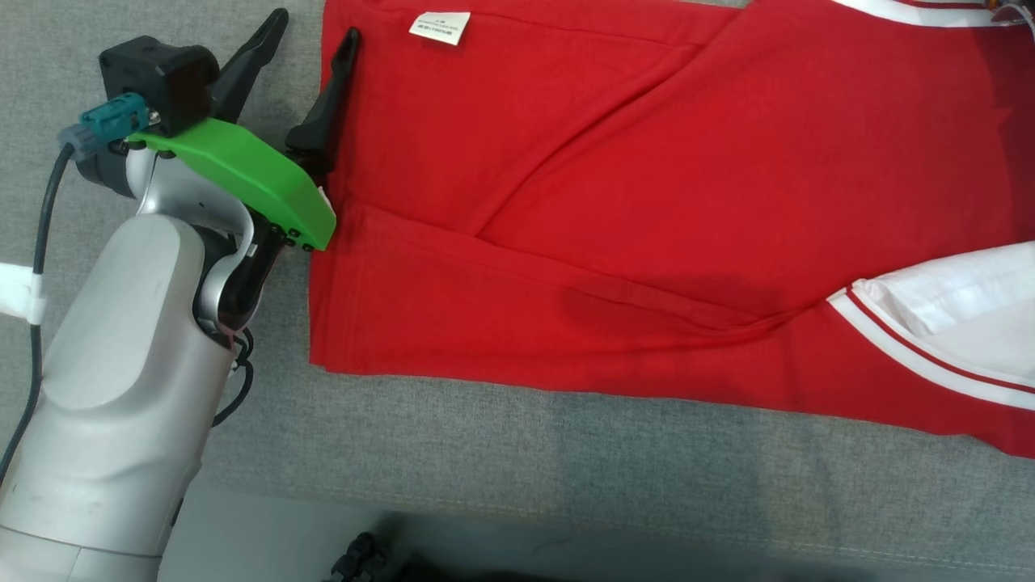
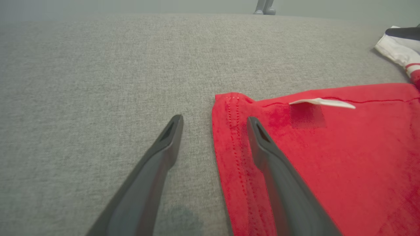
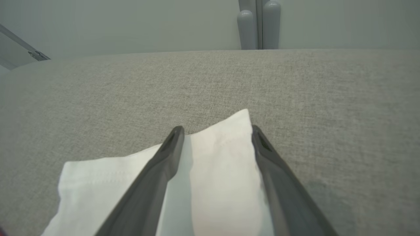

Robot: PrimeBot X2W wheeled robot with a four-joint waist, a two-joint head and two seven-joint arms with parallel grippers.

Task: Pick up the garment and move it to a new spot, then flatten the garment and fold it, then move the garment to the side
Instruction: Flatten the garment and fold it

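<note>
Surface: grey woven cloth (image 1: 485, 453) covers the worktop
Garment: red shirt (image 1: 647, 202) with a white sleeve (image 1: 954, 299), spread mostly flat on the grey; a diagonal crease crosses its middle; care label (image 1: 439, 27) sits near the far hem corner
Left gripper (image 2: 215, 118): jaws wide, straddling that hem corner; one finger over red, one over grey (probably lined up to pinch it for the fold)
Right gripper (image 3: 217, 128): jaws wide, holding nothing; fingers either side of the sleeve's corner, likely the matching grip
Background: pale wall (image 3: 131, 26) beyond the edge
</note>
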